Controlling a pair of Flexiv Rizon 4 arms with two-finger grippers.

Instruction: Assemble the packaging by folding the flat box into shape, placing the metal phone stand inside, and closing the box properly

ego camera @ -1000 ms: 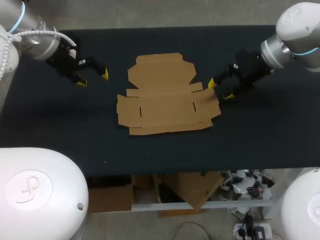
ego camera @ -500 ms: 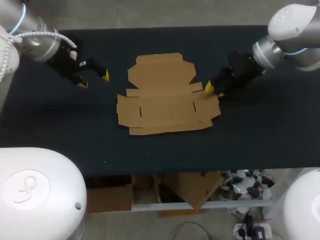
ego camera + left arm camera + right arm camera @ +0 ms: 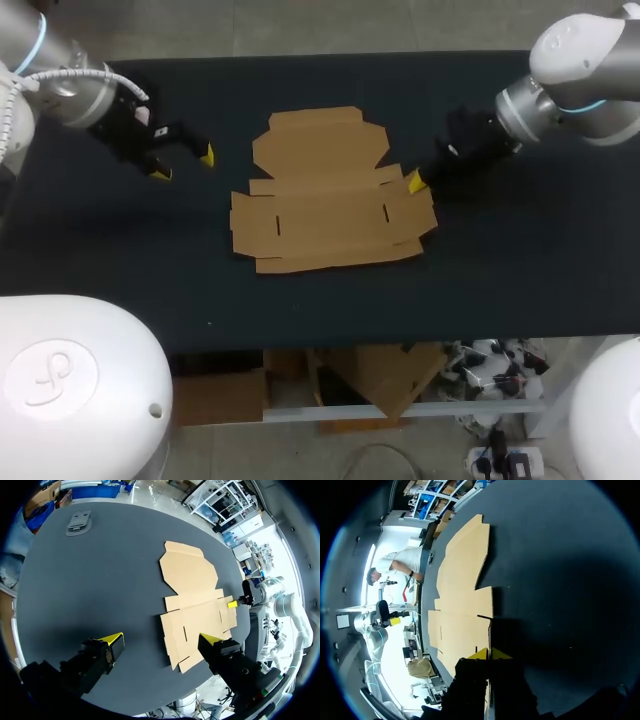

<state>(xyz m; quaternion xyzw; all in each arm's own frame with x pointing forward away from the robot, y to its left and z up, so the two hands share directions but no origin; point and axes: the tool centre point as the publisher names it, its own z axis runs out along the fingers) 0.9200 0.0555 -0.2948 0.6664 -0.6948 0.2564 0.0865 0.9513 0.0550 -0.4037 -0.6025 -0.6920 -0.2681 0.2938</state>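
Observation:
The flat brown cardboard box (image 3: 325,200) lies unfolded in the middle of the black table, its lid flap pointing to the far side. My right gripper (image 3: 415,181) is at the box's right edge, its yellow tips pressed together on the rim of the side flap (image 3: 480,602). In the right wrist view the right gripper (image 3: 488,654) has a thin strip of cardboard between its fingers. My left gripper (image 3: 185,163) hangs wide open left of the box (image 3: 192,605), apart from it and holding nothing. A grey metal phone stand (image 3: 79,522) lies near the table's far left edge, hidden in the head view.
Bare black tabletop (image 3: 520,270) surrounds the box on all sides, with wide room in front of it and to its left. Nothing else stands on the table near the grippers.
My right gripper has closed from wide open and moved in onto the box's right edge. The box has slid slightly left. My left gripper drifted a little but stays open.

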